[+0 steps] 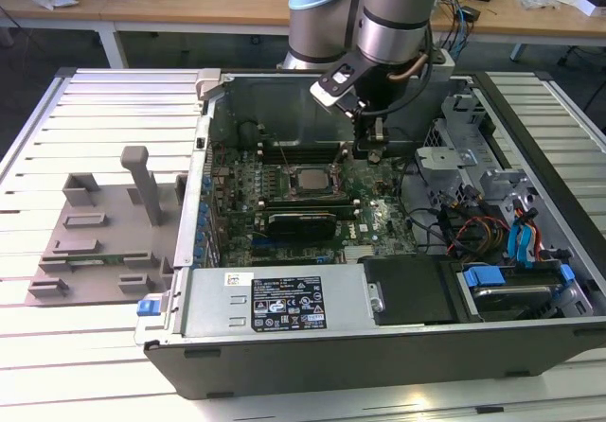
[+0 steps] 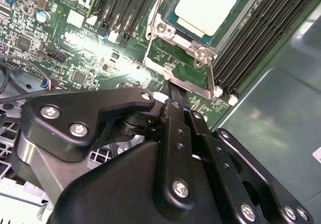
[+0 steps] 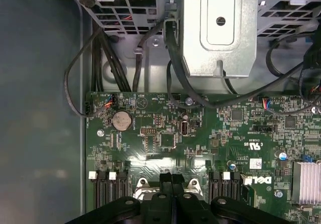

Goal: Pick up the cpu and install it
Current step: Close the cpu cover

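The cpu [image 1: 305, 180] lies flat in its socket on the green motherboard [image 1: 379, 219] inside the open computer case, pale silver top facing up. In the second wrist view the cpu [image 2: 205, 5] sits inside the metal socket frame [image 2: 186, 81]. My gripper [image 1: 371, 153] hangs over the board to the exterior view's right of the socket, apart from the cpu. Both wrist views show its black fingers [image 3: 166, 178] pressed together with nothing between them, and in the second wrist view my gripper [image 2: 172, 88] has its tips at the edge of the socket frame.
A grey plastic fixture [image 1: 95, 242] with raised blocks stands on the table at the exterior view's left. Inside the case are a long black expansion card [image 1: 301, 221], memory slots [image 2: 256, 38], a power supply [image 1: 275, 304], a metal drive cage [image 3: 218, 28] and loose cables [image 1: 492, 228].
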`<move>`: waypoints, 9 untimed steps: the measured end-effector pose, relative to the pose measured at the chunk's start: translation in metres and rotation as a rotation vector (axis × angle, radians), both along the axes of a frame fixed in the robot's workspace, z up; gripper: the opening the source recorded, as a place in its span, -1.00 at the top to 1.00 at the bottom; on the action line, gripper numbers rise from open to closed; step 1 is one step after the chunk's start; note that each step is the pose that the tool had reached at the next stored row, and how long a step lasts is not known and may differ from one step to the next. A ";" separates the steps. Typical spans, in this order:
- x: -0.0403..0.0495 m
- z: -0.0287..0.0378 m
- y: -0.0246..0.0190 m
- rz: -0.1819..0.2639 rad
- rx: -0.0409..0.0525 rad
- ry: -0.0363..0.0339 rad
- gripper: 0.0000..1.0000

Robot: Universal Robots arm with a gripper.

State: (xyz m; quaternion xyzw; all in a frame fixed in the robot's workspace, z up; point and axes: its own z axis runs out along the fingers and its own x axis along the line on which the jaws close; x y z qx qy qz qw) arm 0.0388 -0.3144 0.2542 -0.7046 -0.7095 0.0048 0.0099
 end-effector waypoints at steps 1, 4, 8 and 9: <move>-0.0006 0.0000 0.0000 0.000 -0.0001 0.0000 0.79; -0.0031 -0.0001 0.0000 0.000 0.0000 0.0000 0.79; -0.0054 -0.0002 0.0000 0.000 0.0000 0.0000 0.79; -0.0059 -0.0002 0.0000 0.000 0.0000 0.0000 0.79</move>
